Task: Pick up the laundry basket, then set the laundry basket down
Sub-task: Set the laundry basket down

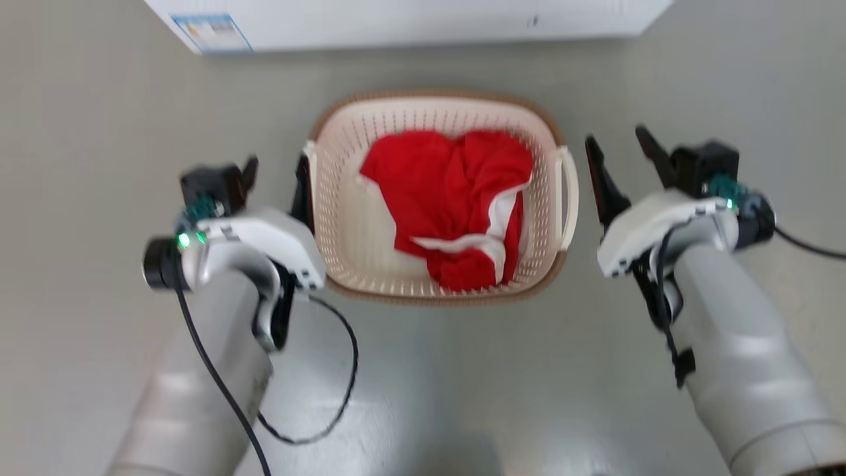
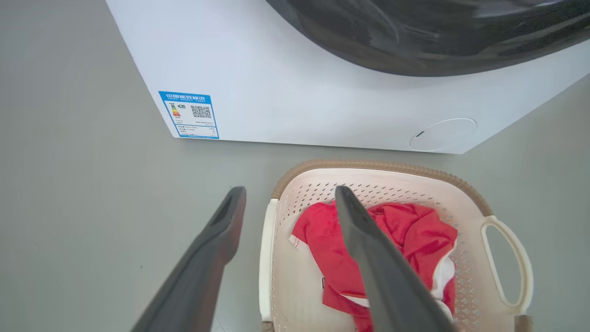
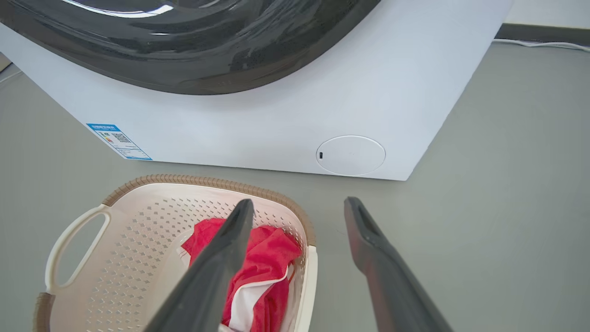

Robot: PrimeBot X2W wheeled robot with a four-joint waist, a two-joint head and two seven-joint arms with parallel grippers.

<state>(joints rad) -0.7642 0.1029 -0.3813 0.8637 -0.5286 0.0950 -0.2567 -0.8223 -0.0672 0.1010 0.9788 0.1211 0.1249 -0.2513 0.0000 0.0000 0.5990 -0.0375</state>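
- Basket (image 1: pixel 350 231): stands on the floor (image 1: pixel 99 132) near the washer (image 2: pixel 299 92) with a strip of bare floor between, and lies between the two grippers. Rounded-rectangular, cream plastic, walls pierced with rows of small holes. The rim has a brown woven-look band.
- White loop handle on each short side: left handle (image 1: pixel 309 162), right handle (image 1: pixel 568 192).
- Inside: a crumpled red cloth (image 1: pixel 449 185), soft and folded on itself, with a white trim band.
- Left gripper (image 1: pixel 277 162): the long dark fingers are tapered, matte and spread wide, holding nothing. In the head view the inner finger lies right against the left handle; I cannot tell whether it touches. In the left wrist view one finger lies over bare floor and the other crosses in front of the cloth.
- Right gripper (image 1: pixel 615 135): fingers spread wide, nothing between them. In the head view both sit just outside the right handle, with a gap.
- Washer: flat white casing and a glossy dark curved door (image 2: pixel 438 32). There is a blue label (image 2: pixel 189 115) at one lower corner and a round cap (image 3: pixel 350 155) near the other.
- Floor: smooth grey with a slight sheen.
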